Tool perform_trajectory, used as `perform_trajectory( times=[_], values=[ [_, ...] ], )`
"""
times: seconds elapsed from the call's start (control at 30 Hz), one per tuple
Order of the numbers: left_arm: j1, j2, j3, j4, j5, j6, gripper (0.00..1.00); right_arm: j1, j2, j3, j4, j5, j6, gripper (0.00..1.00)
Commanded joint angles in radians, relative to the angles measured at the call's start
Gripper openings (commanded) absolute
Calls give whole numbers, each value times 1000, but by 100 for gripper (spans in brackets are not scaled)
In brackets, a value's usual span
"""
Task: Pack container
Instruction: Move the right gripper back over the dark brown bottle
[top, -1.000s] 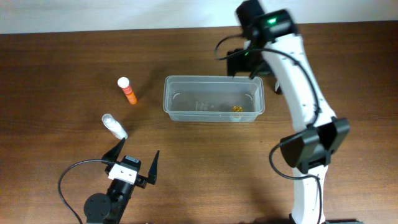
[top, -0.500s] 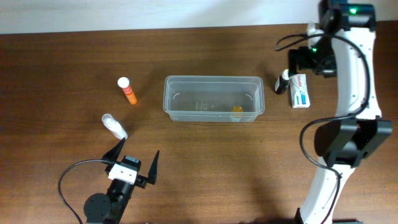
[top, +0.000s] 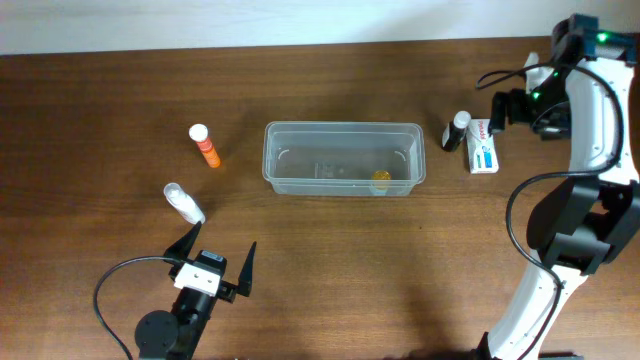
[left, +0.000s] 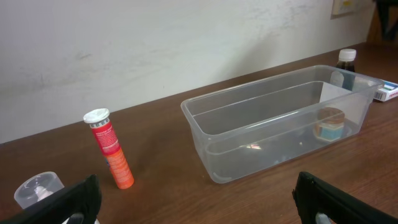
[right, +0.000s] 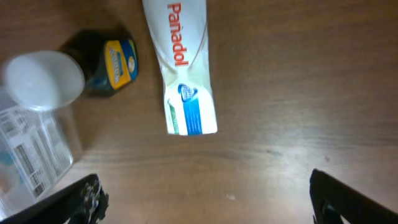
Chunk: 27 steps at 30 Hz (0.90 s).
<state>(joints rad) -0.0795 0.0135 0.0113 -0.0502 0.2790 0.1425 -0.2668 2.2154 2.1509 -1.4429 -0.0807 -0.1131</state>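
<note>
Logging overhead, container (top: 344, 126): centre of frame on the wooden table (top: 100, 90), long side running left to right, open top up
Container contents: one small yellow item (top: 381, 177) on the floor near the right end
Left of container: orange tube (top: 205, 146) with white cap; clear bottle (top: 184, 203) below and left of it, the two apart
Right of container: dark bottle (top: 457, 131) with white cap just beside the end wall; Panadol box (top: 483, 147) just right of the bottle
Left gripper (top: 222, 240): bottom left of frame, jaws spread wide, nothing between them, one fingertip near the clear bottle
Right gripper (top: 505, 108): upper right of frame, near the box; jaws unreadable from here
Left wrist, container (left: 249, 84): right of centre, yellow item (left: 329, 122) at its far right end
Left wrist, others: orange tube (left: 111, 149) at left, clear bottle (left: 37, 190) at lower left corner, dark bottle (left: 346, 60) behind the container's far end
Left wrist, jaws: released, black fingers at both lower corners, bare table between
Right wrist, objects: Panadol box (right: 183, 68) top centre, dark bottle (right: 102, 62) just left of it, not touching
Right wrist, jaws: released, fingers at both lower corners, only table between them
</note>
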Motion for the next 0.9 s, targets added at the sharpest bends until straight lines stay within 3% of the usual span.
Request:
perform_trajectory(
  times=[0.0,0.5,0.63,0.87],
  values=[
    [-5,-8,-2,-8,-7,13,99,6,-3,-77,42,-13,-13,99],
    [-5,-8,-2,-8,-7,13,99,5,0,-244,237,58,0,99],
    [-5,-8,-2,-8,-7,13,99,5,0,-279,285,58,79,99],
    [-5,-8,-2,-8,-7,13,99,5,0,-269,297,-44,126,98]
  ],
)
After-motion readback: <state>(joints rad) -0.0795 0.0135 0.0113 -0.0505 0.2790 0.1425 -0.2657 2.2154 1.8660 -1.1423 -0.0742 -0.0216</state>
